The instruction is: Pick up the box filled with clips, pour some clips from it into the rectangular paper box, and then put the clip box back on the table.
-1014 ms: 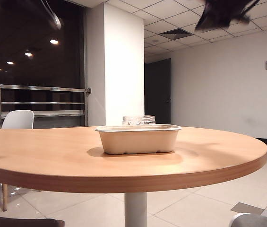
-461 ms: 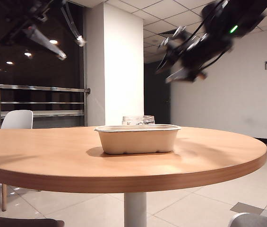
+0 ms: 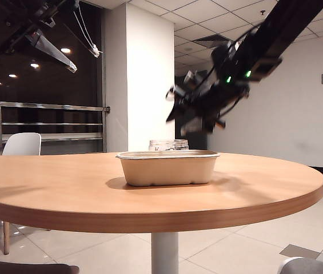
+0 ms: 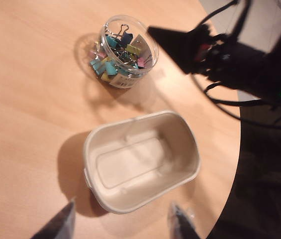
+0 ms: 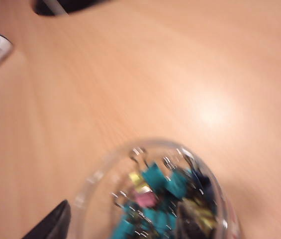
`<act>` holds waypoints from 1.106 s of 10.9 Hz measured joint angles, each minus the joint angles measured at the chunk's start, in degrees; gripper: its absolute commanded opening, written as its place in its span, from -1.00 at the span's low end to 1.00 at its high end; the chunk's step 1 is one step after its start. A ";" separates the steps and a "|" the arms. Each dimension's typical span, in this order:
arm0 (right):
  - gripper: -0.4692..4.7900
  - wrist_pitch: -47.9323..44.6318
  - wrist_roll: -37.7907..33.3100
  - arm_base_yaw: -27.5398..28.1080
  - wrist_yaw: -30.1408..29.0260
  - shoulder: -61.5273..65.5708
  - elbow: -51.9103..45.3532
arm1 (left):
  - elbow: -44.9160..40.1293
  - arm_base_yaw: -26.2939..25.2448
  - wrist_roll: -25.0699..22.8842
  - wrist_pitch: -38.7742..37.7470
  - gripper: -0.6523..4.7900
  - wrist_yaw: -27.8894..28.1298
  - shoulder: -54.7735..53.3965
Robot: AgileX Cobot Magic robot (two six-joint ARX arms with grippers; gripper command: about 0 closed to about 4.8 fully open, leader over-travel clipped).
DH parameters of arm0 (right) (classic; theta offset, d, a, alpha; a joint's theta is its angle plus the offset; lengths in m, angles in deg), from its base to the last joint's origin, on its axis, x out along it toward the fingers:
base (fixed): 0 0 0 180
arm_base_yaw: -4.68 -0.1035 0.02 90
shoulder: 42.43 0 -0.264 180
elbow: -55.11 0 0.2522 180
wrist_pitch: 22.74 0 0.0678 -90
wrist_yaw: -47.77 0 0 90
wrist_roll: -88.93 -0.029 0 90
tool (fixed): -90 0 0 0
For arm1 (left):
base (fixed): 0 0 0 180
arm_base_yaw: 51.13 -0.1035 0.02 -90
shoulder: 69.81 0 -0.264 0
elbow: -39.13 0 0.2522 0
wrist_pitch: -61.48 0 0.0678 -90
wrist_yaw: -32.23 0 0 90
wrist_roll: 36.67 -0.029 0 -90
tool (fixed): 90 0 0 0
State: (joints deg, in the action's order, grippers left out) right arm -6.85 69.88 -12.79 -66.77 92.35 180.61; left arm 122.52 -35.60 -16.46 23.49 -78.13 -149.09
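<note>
Right wrist view has the unclenched right end effector [image 5: 125,229] nearing the clip box [image 5: 155,191]; descending off-centre could topple it, while the spread left end effector [image 4: 123,224] hovers empty.

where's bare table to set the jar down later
Bare wood on the table left of the paper box, below the raised left pincer. Crowded around the clip jar, where the open right pincer hovers.
</note>
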 measured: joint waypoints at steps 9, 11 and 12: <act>0.37 6.56 5.86 -0.15 12.79 2.95 3.85 | 0.00 0.00 0.00 0.02 0.16 0.00 0.00; 0.33 5.60 5.60 -0.20 12.44 4.33 3.93 | 0.00 0.00 0.00 0.02 0.16 -0.04 0.00; -0.10 5.62 5.60 -0.28 12.48 4.33 3.93 | 0.00 0.00 0.00 -0.02 0.16 -0.04 0.00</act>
State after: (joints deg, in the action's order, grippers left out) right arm -1.23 75.48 -13.08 -54.29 96.68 184.55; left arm 122.52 -35.60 -16.46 23.47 -78.17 -149.09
